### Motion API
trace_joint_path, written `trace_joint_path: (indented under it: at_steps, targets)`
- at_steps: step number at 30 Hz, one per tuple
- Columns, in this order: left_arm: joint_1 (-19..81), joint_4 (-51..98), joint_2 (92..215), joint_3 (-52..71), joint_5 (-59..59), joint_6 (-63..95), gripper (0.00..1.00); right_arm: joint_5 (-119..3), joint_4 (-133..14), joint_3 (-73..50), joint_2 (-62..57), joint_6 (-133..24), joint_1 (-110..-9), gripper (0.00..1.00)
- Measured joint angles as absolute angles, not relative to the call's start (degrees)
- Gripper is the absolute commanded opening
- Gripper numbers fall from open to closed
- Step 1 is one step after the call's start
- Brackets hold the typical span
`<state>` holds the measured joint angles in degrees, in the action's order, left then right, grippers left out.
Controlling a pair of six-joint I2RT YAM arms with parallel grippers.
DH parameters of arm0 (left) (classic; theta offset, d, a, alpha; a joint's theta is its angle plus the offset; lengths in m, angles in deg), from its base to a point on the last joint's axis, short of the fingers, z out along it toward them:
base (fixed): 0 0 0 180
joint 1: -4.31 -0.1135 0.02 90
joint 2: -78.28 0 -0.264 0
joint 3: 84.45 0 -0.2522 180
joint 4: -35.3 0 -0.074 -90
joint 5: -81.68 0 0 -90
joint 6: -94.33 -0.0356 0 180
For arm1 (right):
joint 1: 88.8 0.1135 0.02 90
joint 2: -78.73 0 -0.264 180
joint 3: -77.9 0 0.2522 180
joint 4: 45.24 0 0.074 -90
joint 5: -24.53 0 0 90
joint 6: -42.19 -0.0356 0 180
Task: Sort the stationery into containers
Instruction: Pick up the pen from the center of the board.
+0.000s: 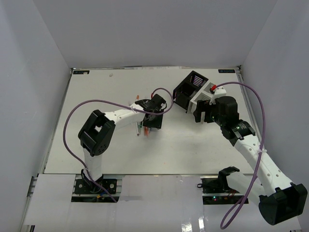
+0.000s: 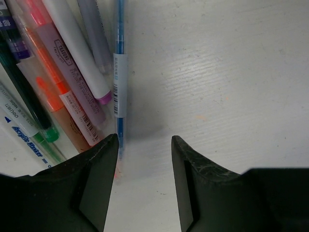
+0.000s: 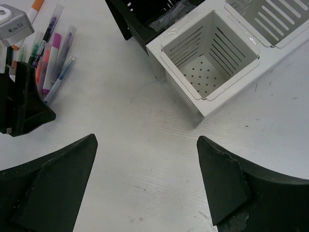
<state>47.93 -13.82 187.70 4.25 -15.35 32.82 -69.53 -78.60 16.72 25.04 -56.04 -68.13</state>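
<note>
White-painted surface (image 2: 217,87), matt with a fine brushed grain, fills most of the left wrist view. Nearest, the left tool (image 2: 145,140) shows two black, wedge-shaped plastic fingers standing apart, with the end of a thin blue pen in the gap. Just beside the tip of the finger on the pile's side lies the pen (image 2: 119,72), wrapped in a white barcode label, running straight ahead of the tool. Past it, off to that same side, the other stationery (image 2: 58,82) lies barrel to barrel: a white marker (image 2: 77,48) with a purple band, a grey barrel (image 2: 94,29), translucent orange highlighters (image 2: 50,94) and green pens (image 2: 26,99).

The right tool (image 3: 147,140) hangs over bare surface, its dull black fingers spread wide with nothing between them. Ahead of it stands the white container (image 3: 231,43), a square-mouthed plastic compartment with slotted walls and a perforated floor. Farther on sits the black container (image 3: 130,21), close against it.
</note>
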Motion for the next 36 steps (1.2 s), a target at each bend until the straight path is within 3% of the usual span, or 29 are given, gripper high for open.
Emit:
trace_joint_path:
  at_steps: [14,21,32,36]
  targets:
    - [47.93,-16.22,190.48,3.51,-17.93,32.82,0.55,-69.55,-78.58,16.72,25.10,-56.23,-68.13,0.90]
    - [47.89,-16.57,191.11,2.96,-17.03,32.73,0.39,-69.55,-78.56,16.72,24.99,-56.23,-68.13,0.90]
    - [50.01,-16.24,192.10,1.34,-12.99,32.56,0.05,-67.32,-77.88,16.72,24.64,-57.32,-68.15,0.92]
    - [50.64,-14.98,191.77,1.34,-12.16,31.46,0.00,-64.76,-76.85,16.63,24.20,-58.07,-68.15,0.94]
